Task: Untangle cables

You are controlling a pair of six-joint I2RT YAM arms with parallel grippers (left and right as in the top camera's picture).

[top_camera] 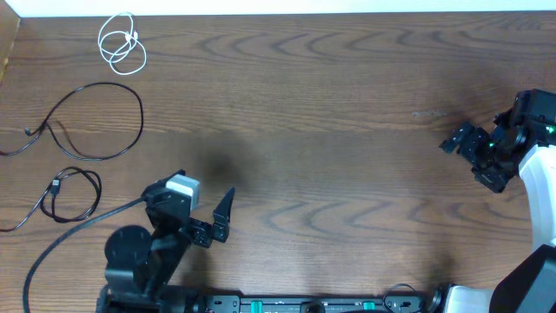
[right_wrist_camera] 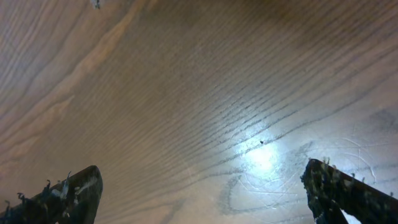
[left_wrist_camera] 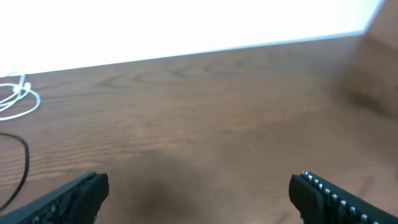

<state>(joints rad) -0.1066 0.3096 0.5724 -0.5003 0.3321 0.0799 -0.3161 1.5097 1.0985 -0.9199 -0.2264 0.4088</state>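
Three cables lie apart at the table's left in the overhead view. The white cable point(top_camera: 122, 42) is coiled at the far left. One black cable point(top_camera: 87, 122) forms a wide loop below it. The other black cable point(top_camera: 65, 193) loops near the left edge. My left gripper point(top_camera: 206, 186) is open and empty, to the right of the black cables. The left wrist view shows its jaws point(left_wrist_camera: 199, 190) wide apart over bare wood, with the white cable point(left_wrist_camera: 18, 98) and a black cable point(left_wrist_camera: 26, 158) at the left. My right gripper point(top_camera: 473, 132) is open and empty at the far right, with bare wood between its jaws point(right_wrist_camera: 202, 186).
A thicker black arm cable point(top_camera: 61, 235) runs from the left arm's wrist toward the front left edge. The wooden table point(top_camera: 330, 104) meets a white far edge at the back. The right arm's white body point(top_camera: 543, 183) stands at the right edge.
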